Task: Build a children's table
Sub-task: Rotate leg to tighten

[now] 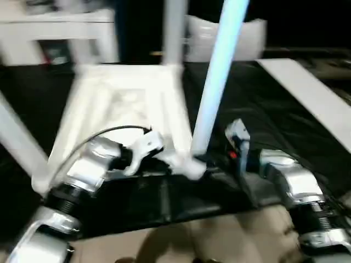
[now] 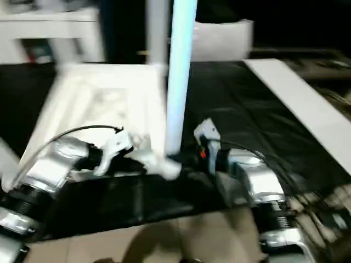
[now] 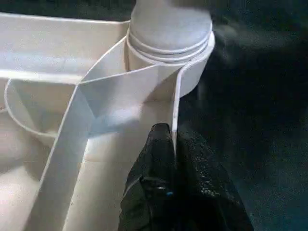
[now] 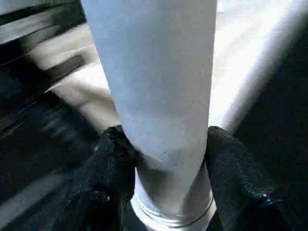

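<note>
1. Tabletop (image 1: 118,109) lies upside down on the dark mat (image 1: 263,115), ribbed underside up, directly ahead of both claws.
2. Left gripper (image 3: 171,144) is clenched on the tabletop's thin rim wall (image 3: 174,110), just short of the near corner socket (image 3: 166,67).
3. Right gripper (image 4: 166,159) is grasping the near leg (image 1: 219,76) low on its tube, one black finger (image 4: 113,159) on each side, just above the threaded end seated in that socket.
4. Near leg leans toward the right claw's side rather than standing square. A second leg (image 1: 174,33) rises at the far corner beyond both claws, and a third (image 1: 19,142) slants off outboard of the left claw.
5. Risk, as a judgement: turning or pressing the tilted leg could cross the thread or jam it; cause is the lean.
6. Risk: the left hold is on a thin edge only. A strong twist from the right claw may slip that pinch and let the tabletop rotate or slide on the mat.
7. Markings: no brand, label or writing is readable on any part.
</note>
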